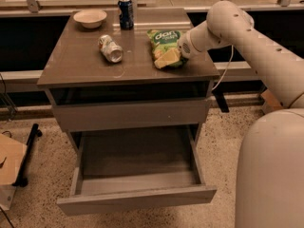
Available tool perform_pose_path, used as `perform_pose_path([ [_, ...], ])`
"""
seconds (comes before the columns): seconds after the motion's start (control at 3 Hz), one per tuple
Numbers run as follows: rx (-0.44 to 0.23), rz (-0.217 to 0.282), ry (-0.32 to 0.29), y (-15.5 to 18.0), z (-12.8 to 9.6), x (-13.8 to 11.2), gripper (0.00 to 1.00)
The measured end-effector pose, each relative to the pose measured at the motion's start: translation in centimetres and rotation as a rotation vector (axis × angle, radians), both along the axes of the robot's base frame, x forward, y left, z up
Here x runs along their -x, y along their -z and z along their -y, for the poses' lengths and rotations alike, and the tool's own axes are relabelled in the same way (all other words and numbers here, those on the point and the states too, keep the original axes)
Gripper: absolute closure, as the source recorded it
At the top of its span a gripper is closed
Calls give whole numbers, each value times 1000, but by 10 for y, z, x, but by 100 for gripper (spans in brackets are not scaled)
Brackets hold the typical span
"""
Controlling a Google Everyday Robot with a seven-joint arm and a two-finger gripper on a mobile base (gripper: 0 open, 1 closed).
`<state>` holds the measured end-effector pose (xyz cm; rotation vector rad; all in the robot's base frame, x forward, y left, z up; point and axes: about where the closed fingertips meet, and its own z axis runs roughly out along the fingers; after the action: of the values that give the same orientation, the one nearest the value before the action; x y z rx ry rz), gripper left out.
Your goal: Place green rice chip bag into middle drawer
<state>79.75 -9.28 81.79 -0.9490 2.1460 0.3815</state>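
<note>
The green rice chip bag (164,44) lies on the cabinet top (76,63), right of the middle, with its near end toward the front edge. My gripper (181,51) is at the bag's right edge, low over the top, at the end of my white arm that reaches in from the right. The gripper's tip is hidden against the bag. The middle drawer (137,202) stands pulled out below, and its inside shows nothing in it.
A crushed silver can (110,48) lies left of the bag. A blue can (126,13) and a pale bowl (90,18) stand at the back. The upper drawer front (130,115) is closed. My white body (270,175) fills the lower right. Cardboard (9,160) lies on the floor at the left.
</note>
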Motion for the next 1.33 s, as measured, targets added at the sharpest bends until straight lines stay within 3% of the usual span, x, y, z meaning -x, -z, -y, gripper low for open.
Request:
perform_pose_path([
  [0.67, 25, 88, -56, -62, 3, 60, 59],
  [1.0, 22, 62, -93, -50, -5, 61, 29],
  [1.33, 40, 29, -136, -48, -11, 81, 40],
])
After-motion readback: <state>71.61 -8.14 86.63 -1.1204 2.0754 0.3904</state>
